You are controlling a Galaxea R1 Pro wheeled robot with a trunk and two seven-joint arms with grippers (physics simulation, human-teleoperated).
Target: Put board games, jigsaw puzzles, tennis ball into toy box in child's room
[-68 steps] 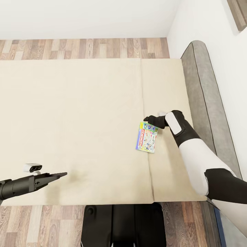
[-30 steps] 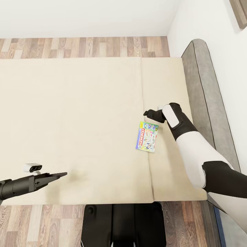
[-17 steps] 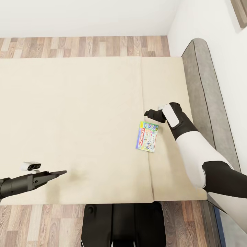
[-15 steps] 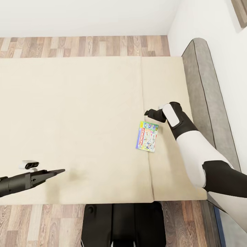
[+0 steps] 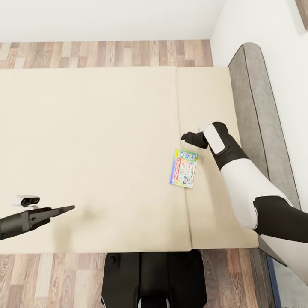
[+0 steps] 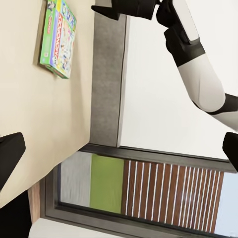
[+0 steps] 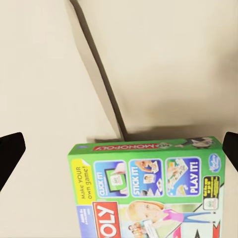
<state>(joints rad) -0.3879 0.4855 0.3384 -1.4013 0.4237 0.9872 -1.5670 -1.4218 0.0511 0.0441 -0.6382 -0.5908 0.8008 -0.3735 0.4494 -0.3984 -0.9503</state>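
Observation:
One board game, a white Monopoly box [image 5: 184,168] with a colourful border, lies flat on the beige mattress of the bed [image 5: 107,128], beside the seam near the headboard. My right gripper [image 5: 187,137] hovers just beyond the box's far end without touching it. The right wrist view looks down on the box [image 7: 148,188], and the gripper [image 7: 119,148] there is open, its fingertips [image 7: 10,151] wide apart. My left gripper [image 5: 64,209] is over the mattress near the front left edge, open [image 6: 119,153] and empty. From there the box [image 6: 58,37] lies far off.
The grey headboard [image 5: 256,107] runs along the white wall on the right. Wood-plank floor [image 5: 107,53] lies beyond the bed's far edge and at its near edge. My dark base [image 5: 154,278] stands against the bed's front. A dark-framed window [image 6: 148,193] shows in the left wrist view.
My right gripper has lifted off the Monopoly box's far end and drawn slightly back. My left arm has pulled back to the left. The view has shifted a little; the box lies where it was.

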